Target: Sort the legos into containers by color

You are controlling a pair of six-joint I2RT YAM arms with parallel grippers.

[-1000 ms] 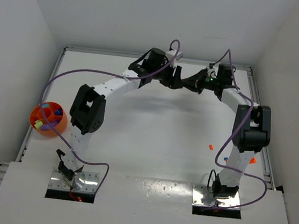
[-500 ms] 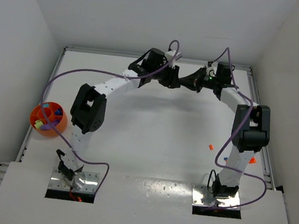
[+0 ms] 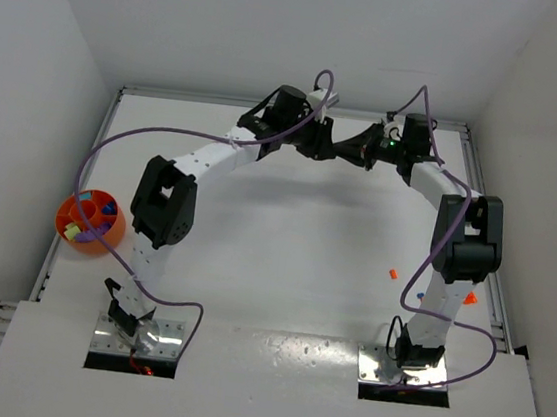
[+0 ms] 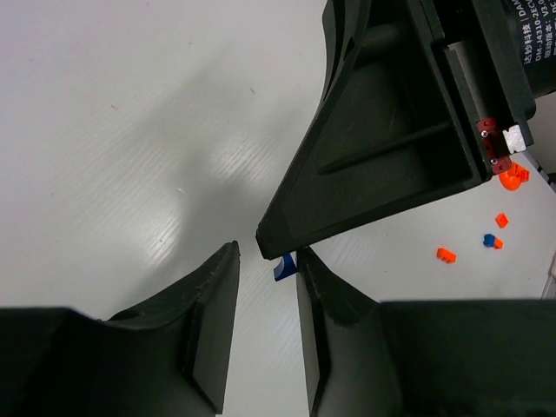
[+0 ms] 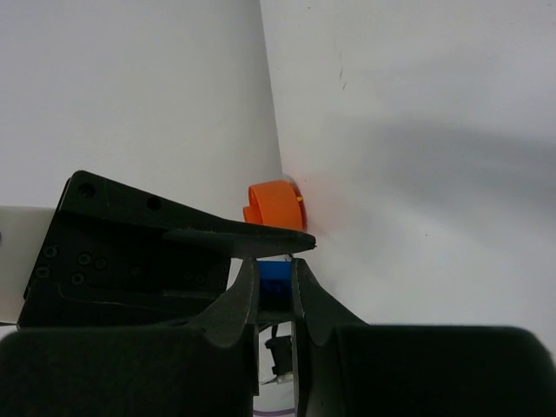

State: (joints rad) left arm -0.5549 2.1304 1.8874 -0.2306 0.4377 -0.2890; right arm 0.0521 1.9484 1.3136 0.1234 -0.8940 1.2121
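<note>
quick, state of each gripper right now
left gripper: open, jaws apart, holding nothing
right gripper: closed on the blue brick

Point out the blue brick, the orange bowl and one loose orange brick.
blue brick (image 5: 275, 276): right wrist view, its visible top.
orange bowl (image 3: 86, 245): top view, outer wall.
loose orange brick (image 3: 393, 274): top view, its middle.

Bright diffuse light, soft shadows; wrist pics slightly soft.
</note>
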